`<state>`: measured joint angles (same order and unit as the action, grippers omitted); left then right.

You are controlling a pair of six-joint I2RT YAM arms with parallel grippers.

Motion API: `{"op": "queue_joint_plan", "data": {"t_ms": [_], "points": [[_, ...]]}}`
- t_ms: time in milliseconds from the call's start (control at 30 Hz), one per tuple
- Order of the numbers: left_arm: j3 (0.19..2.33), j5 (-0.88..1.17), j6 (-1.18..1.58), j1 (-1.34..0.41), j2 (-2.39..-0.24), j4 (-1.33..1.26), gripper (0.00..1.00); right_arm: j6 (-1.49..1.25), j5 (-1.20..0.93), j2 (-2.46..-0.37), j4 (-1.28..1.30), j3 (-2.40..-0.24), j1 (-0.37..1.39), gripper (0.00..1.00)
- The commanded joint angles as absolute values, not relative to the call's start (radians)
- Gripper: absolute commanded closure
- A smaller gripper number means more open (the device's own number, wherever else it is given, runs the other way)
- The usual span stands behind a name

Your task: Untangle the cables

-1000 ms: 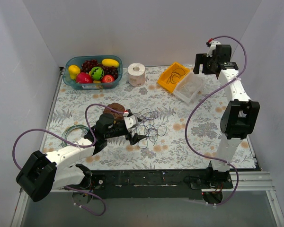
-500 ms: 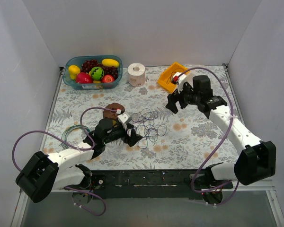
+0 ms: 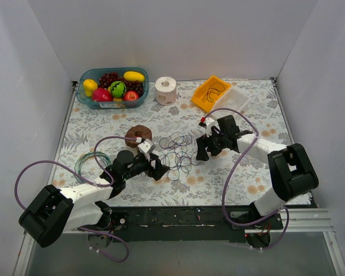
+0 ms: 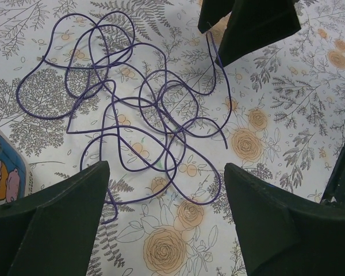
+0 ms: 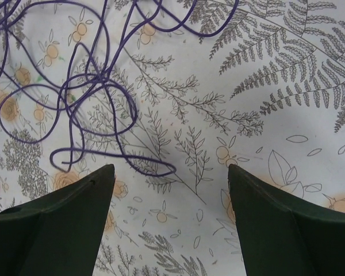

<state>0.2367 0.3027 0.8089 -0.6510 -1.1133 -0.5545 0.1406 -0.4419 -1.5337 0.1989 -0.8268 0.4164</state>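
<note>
The cables (image 3: 178, 152) are thin dark purple wires in loose overlapping loops in the middle of the flowered table. They also show in the left wrist view (image 4: 135, 109) and in the right wrist view (image 5: 86, 86). My left gripper (image 3: 156, 170) is open and empty at the tangle's near left edge; in its wrist view (image 4: 167, 190) the nearest loops lie just ahead of the jaws. My right gripper (image 3: 202, 148) is open and empty at the tangle's right edge; in its wrist view (image 5: 169, 190) a wire loop lies just ahead of the left finger.
A brown round thing (image 3: 139, 133) lies left of the tangle. A greenish wound coil (image 3: 91, 161) lies at the left. At the back stand a fruit basket (image 3: 114, 86), a toilet roll (image 3: 166, 90), a yellow tray (image 3: 211, 92) and a clear tray (image 3: 236, 99).
My right arm swung down from high at the back right to the tangle's right edge. My left gripper shifted slightly nearer and left along the tangle's near edge. Both stayed open.
</note>
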Motion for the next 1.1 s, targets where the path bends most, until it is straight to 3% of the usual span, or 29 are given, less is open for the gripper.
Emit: {"op": "queue_joint_plan", "data": {"t_ms": [0,100,200,233,267,433,667,867,967,1067], "points": [[0.224,0.287,0.808,-0.647,-1.088,-0.583,0.21,0.049,-0.465,-1.595,0.042,-0.819,0.417,0.16],[0.219,0.293,0.816,-0.647,-1.086,-0.586,0.21,0.035,-0.486,-1.629,0.009,-0.816,0.416,0.29],[0.222,0.301,0.819,-0.647,-1.088,-0.589,0.21,0.038,-0.514,-1.640,0.027,-0.837,0.416,0.66],[0.222,0.304,0.816,-0.647,-1.088,-0.591,0.21,0.037,-0.514,-1.637,0.035,-0.854,0.417,0.89],[0.222,0.305,0.816,-0.647,-1.088,-0.592,0.21,0.038,-0.514,-1.615,0.047,-0.868,0.417,0.98],[0.225,0.319,0.764,-0.647,-1.085,-0.617,0.21,0.127,-0.598,-1.499,0.213,-0.994,0.451,0.99],[0.232,0.363,0.675,-0.647,-1.094,-0.638,0.19,0.239,-0.713,-1.336,0.414,-1.354,0.541,0.99],[0.236,0.393,0.667,-0.647,-1.086,-0.629,0.19,0.137,-0.845,-1.290,0.298,-1.633,0.542,0.99],[0.238,0.394,0.658,-0.647,-1.083,-0.626,0.19,0.037,-0.930,-1.246,0.054,-1.625,0.543,0.99],[0.241,0.399,0.641,-0.647,-1.074,-0.626,0.19,0.053,-0.800,-1.232,0.052,-1.597,0.543,0.99]]}}
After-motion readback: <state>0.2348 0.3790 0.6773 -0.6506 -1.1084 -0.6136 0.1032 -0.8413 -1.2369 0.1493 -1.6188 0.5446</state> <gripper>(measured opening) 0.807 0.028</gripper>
